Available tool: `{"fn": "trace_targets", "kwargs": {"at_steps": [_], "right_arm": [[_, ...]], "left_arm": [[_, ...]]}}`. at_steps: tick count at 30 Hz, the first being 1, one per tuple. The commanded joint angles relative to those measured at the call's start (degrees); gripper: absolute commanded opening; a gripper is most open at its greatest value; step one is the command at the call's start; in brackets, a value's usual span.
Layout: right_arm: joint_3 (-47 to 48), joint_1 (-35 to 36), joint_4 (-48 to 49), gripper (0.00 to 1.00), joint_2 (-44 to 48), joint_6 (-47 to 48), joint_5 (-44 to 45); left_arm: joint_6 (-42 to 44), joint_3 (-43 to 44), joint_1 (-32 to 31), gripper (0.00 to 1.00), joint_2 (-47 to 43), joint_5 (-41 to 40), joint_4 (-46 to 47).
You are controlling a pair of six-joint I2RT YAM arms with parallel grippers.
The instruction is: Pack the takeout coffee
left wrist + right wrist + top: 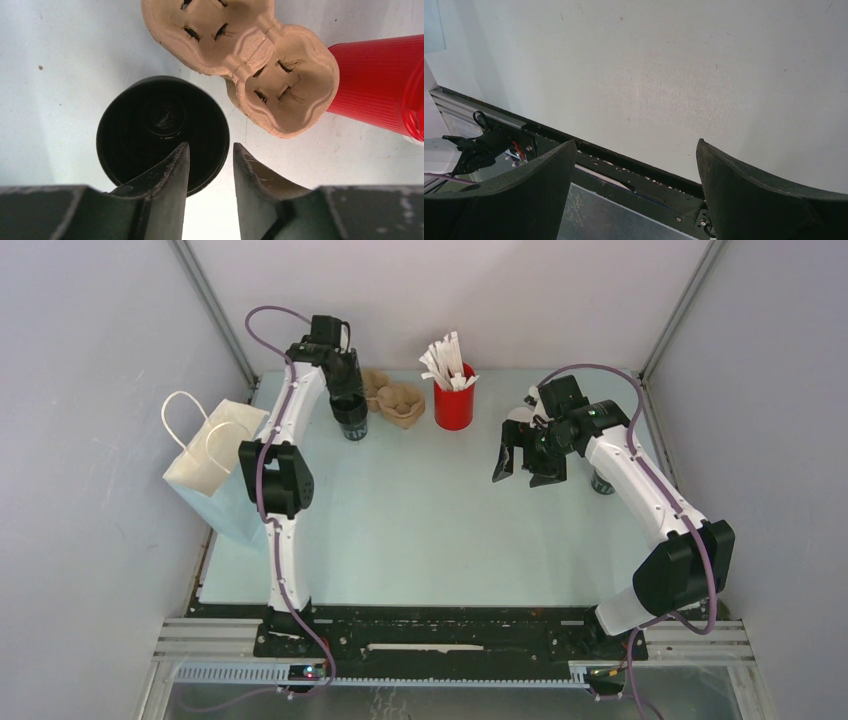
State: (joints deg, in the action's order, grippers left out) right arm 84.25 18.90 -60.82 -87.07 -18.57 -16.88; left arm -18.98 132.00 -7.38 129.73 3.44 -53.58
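Left gripper (210, 146): points down over the black cup (162, 132) at about 11 o'clock on the table (430, 530). The fingers are partly spread. One finger (167, 175) lies over the cup's open mouth and the other is outside the wall, with the near rim between them and bare table showing in the gap. No pinch on the wall is visible.
Right gripper (636, 142): hangs above bare table at about 2 o'clock. The jaws are spread wide with nothing between them, and they face the near rail.
Takeout coffee (603, 483): a dark cup peeks from under the right forearm at about 3 o'clock on the table. The arm hides its top, so I cannot tell whether it has a lid.
White shape (520, 413): sits just beyond the right gripper and is mostly covered, so I cannot tell what it is.
Pulp carrier (240, 50): a two-cup tray at 1 o'clock of the black cup, just beside it.
Red holder (453, 405): stands upright at 12 o'clock on the table, at 3 o'clock of the carrier. It is filled with white sticks (445, 360).
Paper bag (215, 475): a white bag with handles up, at the table's 9 o'clock edge beside the left arm.
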Motion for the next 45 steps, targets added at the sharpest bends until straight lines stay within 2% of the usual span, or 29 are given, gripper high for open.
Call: {"fn": "trace_targets", "kwargs": {"at_steps": [1, 4, 12, 16, 22, 31, 39, 42, 45], "right_arm": [[-0.22, 0.44, 1.03, 0.98, 0.05, -0.15, -0.67], [-0.22, 0.52, 1.14, 0.98, 0.06, -0.25, -0.78], [-0.06, 0.74, 1.27, 0.98, -0.03, -0.23, -0.87], [-0.06, 0.87, 1.38, 0.98, -0.2, -0.31, -1.04], [-0.05, 1.06, 1.42, 0.98, -0.38, -0.26, -1.22], [0.13, 1.06, 1.46, 0.98, -0.47, -0.15, -1.31], [0.37, 1.06, 1.46, 0.98, -0.63, -0.07, -1.48], [0.39, 1.06, 1.41, 0.98, -0.65, -0.07, -1.48], [0.39, 1.14, 1.36, 0.98, -0.65, -0.07, -1.48]], "left_arm": [[2.02, 0.02, -0.27, 0.44, -2.5, 0.72, -0.65], [1.85, 0.01, -0.18, 0.43, -2.0, 1.18, -0.84], [1.49, 0.27, -0.18, 0.29, -1.16, 1.48, -0.84], [1.73, 0.42, -0.23, 0.34, -0.85, 1.92, -0.82], [1.49, 0.98, -0.18, 0.34, 0.09, 3.01, -0.78], [1.32, 2.81, -0.18, 0.31, 1.65, 3.33, -1.39], [1.4, 3.15, -0.18, 0.23, 1.37, 2.72, -1.36], [1.4, 3.21, -0.18, 0.28, 1.14, 2.94, -1.42], [1.4, 2.85, -0.23, 0.29, 0.69, 2.97, -1.48]]}}
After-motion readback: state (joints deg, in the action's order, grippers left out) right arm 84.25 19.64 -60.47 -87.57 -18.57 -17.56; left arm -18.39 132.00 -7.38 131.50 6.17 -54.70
